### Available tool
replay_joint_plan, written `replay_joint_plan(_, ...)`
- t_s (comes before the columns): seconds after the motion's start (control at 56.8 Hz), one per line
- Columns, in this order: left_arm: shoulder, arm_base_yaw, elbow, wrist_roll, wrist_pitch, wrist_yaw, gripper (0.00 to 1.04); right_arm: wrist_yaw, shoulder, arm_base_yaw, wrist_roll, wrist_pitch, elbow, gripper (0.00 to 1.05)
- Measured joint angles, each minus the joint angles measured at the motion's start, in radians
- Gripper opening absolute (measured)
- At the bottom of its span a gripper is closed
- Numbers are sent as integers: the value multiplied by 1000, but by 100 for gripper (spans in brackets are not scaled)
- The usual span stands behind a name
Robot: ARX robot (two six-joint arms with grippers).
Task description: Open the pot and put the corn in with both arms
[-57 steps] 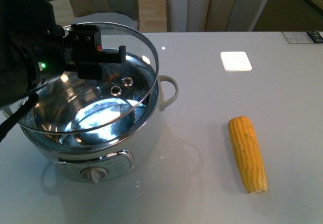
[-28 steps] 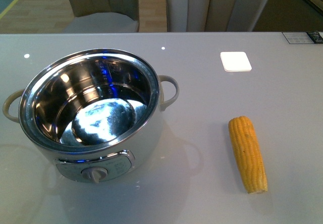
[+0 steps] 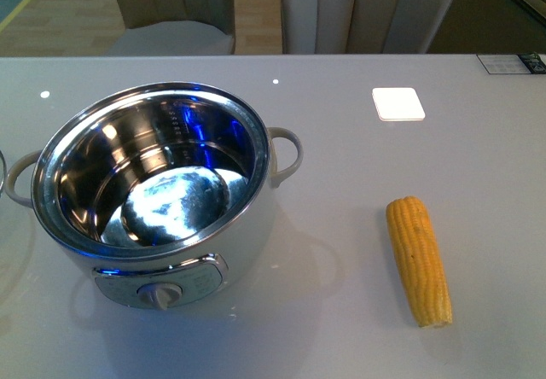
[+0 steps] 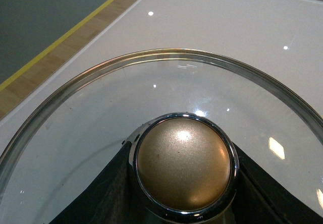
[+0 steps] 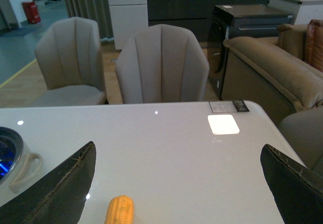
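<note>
The white pot (image 3: 171, 217) stands uncovered at the table's left, its shiny steel bowl empty and its dial facing me. The yellow corn (image 3: 418, 259) lies flat on the table to the right of the pot, and its tip (image 5: 120, 210) shows in the right wrist view. In the left wrist view my left gripper (image 4: 184, 183) is shut on the gold knob (image 4: 182, 163) of the glass lid (image 4: 91, 128), held over the table near its edge. My right gripper (image 5: 181, 183) is open above the table, its black fingers (image 5: 65, 183) spread wide and empty. Neither arm shows in the front view.
A white square coaster (image 3: 398, 103) lies on the table behind the corn. Beige chairs (image 3: 367, 8) stand along the far edge. A small dark label (image 3: 512, 61) sits at the far right corner. The table edge and wooden floor (image 4: 75, 32) lie beside the held lid.
A second ago my left arm held the lid over the pot. It has carried the lid off to the left, out of the front view, leaving the pot uncovered.
</note>
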Motion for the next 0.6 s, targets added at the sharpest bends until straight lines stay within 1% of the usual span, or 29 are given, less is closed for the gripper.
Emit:
replay_joint_plan(0.352, 184, 14, 170, -23, 8, 101, 45, 0, 0, 0, 0, 0, 0, 96)
replay_joint_plan(0.598, 243, 14, 212, -6, 12, 104, 45, 0, 0, 0, 0, 0, 0, 96)
